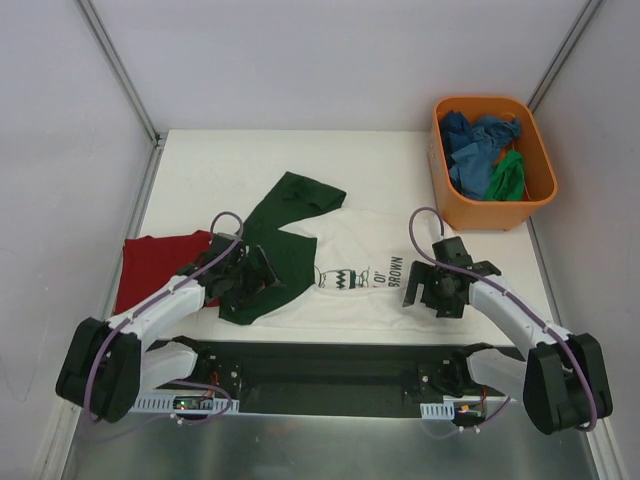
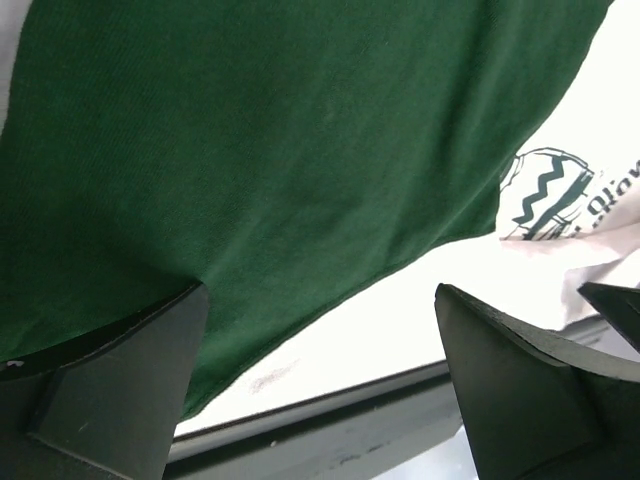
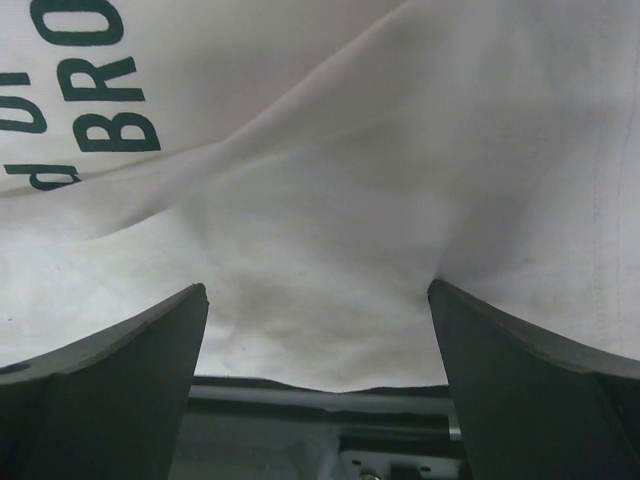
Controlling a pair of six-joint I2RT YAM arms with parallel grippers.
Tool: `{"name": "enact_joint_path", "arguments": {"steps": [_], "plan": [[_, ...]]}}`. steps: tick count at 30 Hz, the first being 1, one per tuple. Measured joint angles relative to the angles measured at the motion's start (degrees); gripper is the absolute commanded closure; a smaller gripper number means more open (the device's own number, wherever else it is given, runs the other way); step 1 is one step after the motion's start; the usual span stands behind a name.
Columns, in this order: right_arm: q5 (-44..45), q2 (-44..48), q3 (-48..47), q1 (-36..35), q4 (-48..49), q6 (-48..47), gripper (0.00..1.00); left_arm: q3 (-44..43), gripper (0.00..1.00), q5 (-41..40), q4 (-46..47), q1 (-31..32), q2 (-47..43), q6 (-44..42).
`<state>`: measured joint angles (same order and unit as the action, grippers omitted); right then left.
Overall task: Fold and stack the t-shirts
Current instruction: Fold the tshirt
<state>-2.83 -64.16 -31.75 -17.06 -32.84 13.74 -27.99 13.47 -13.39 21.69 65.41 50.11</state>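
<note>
Jaws of left gripper are spread wide with nothing between them. Right gripper is the same: fingers fully apart, no cloth pinched. Both tools hang low over the near edge of the white t-shirt, one at each end.

Under left gripper: dark green cloth of that shirt, sleeve or back panel, lying over the white front. In the left wrist view its curved edge runs from the left finger diagonally up toward the print. White fabric shows between the tips, with the dark rail just nearer.

Under right gripper: plain white fabric with a soft ridge. Green lettering sits beyond and to its left. The hem lies just short of the fingertips.

Key relation: the shirt's long axis runs side to side, from one gripper to the other. Each arm has its own end directly below, and neither needs to reach across. Judgement: the coming move is a reach by the left gripper to the far green sleeve, while the right stays open.

Just left of left gripper lies the dark red t-shirt, flat. Far beyond right gripper, back right, stands the orange tub with blue shirts and a green shirt bundled inside.

Unclear:
- whether any fingertip touches cloth
- which end is the collar
- how much white lies under the green flap
- whether red and green cloth touch, since the left arm covers that seam
</note>
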Motion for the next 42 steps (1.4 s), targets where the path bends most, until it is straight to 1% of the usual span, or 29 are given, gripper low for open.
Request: {"name": "enact_joint_path", "arguments": {"steps": [6,11,15,18,20,23,27,28,30,32,35,36,39,40,42], "plan": [[-2.4,6.3,2.6,0.0,-6.5,2.1,0.03,6.6,0.01,2.5,-1.7,0.1,-11.8,3.2],[-2.7,13.1,2.6,0.0,-11.3,3.3,0.03,9.2,0.01,4.5,-5.2,0.1,-19.2,4.8],[-1.3,17.4,-2.0,0.0,-15.4,2.4,0.03,7.6,0.01,3.9,-9.5,0.4,-24.2,3.9],[2.9,17.6,-8.4,0.0,-16.9,1.1,0.03,1.0,0.01,2.0,-11.5,0.5,-24.2,1.0],[5.7,17.2,-12.3,0.0,-16.9,0.0,0.03,-6.1,0.01,-0.4,-11.5,0.5,-21.7,-1.4],[7.6,16.5,-15.9,0.0,-16.1,-1.3,0.03,-17.4,0.01,-4.2,-10.4,0.5,-14.1,-4.4],[8.3,15.9,-16.9,0.0,-14.7,-2.8,0.03,-28.7,0.01,-9.6,-9.3,0.4,-0.4,-7.0],[8.5,15.5,-16.9,0.0,-14.7,-3.0,0.03,-31.7,0.01,-11.0,-9.4,0.4,4.2,-7.8],[8.6,14.6,-16.9,0.1,-14.7,-3.6,0.03,-36.3,0.05,-12.3,-9.5,0.1,11.8,-9.3],[8.6,14.1,-16.9,0.1,-14.6,-4.0,0.03,-41.2,0.12,-12.5,-9.5,-0.6,19.4,-10.6],[8.9,14.0,-16.9,0.1,-14.5,-4.2,0.03,-46.5,0.28,-12.2,-9.6,-1.9,27.9,-11.4],[9.2,14.0,-16.9,0.2,-14.5,-4.3,0.03,-48.1,0.38,-12.0,-9.6,-2.5,30.5,-11.6],[10.3,14.0,-16.9,0.7,-14.5,-4.7,0.03,-52.0,0.47,-11.0,-9.7,-4.0,37.0,-11.8],[10.6,14.1,-16.9,1.0,-14.5,-4.9,0.03,-53.2,0.52,-10.9,-9.7,-4.3,39.0,-11.9],[11.5,14.4,-16.9,1.7,-14.5,-5.3,0.03,-55.3,0.55,-10.5,-9.7,-5.0,42.6,-12.0]]}}
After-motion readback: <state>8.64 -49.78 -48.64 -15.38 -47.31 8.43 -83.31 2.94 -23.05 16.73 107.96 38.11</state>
